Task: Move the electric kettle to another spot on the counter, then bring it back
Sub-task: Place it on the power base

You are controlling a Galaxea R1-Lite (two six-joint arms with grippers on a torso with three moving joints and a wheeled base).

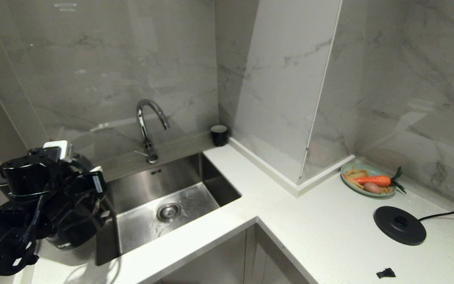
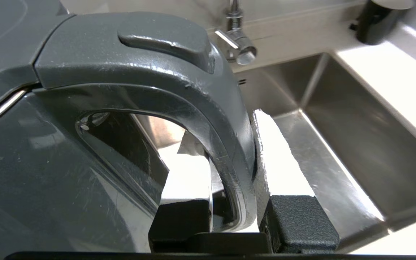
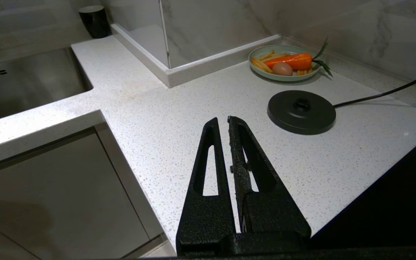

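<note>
The electric kettle (image 1: 73, 232) is at the far left of the head view, beside the sink's left end, mostly hidden behind my left arm (image 1: 26, 205). Whether its bottom touches the counter (image 1: 329, 221) I cannot tell. In the left wrist view the kettle's glossy dark body (image 2: 31, 162) and loop handle (image 2: 179, 79) fill the picture. My left gripper (image 2: 233, 151) is shut on the handle, one finger (image 2: 190, 173) inside the loop and the other (image 2: 280, 159) outside. My right gripper (image 3: 222, 119) hangs shut and empty over the counter (image 3: 157, 119) near its front edge.
A steel sink (image 1: 140, 185) with a curved faucet (image 1: 148, 118) lies right of the kettle. A black cup (image 1: 219, 135) stands at the wall. At the right are a plate (image 1: 347, 171) of carrot and food, the round black base disc (image 1: 399, 225) with its cord, a small black scrap (image 1: 386, 272), and a cooktop (image 3: 392, 202).
</note>
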